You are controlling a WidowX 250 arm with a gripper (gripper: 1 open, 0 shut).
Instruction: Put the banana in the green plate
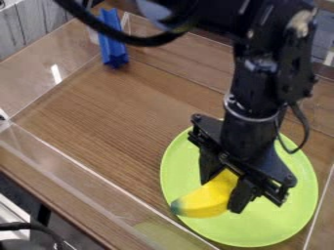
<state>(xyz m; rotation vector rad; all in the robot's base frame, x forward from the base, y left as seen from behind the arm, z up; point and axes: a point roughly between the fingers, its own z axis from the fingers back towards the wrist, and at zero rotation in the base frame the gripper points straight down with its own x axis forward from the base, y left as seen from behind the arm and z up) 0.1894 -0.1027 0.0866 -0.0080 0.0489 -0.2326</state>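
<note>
The yellow banana (209, 199) hangs low over the front part of the large lime-green plate (290, 220), its darker tip toward the plate's front left rim. My black gripper (240, 188) points straight down and is shut on the banana, fingers on either side of its right half. Whether the banana touches the plate I cannot tell. The arm hides the plate's middle.
An upright blue object (112, 41) stands at the back left of the wooden tabletop (117, 107). Clear plastic walls (72, 186) fence the table along the front and left edges.
</note>
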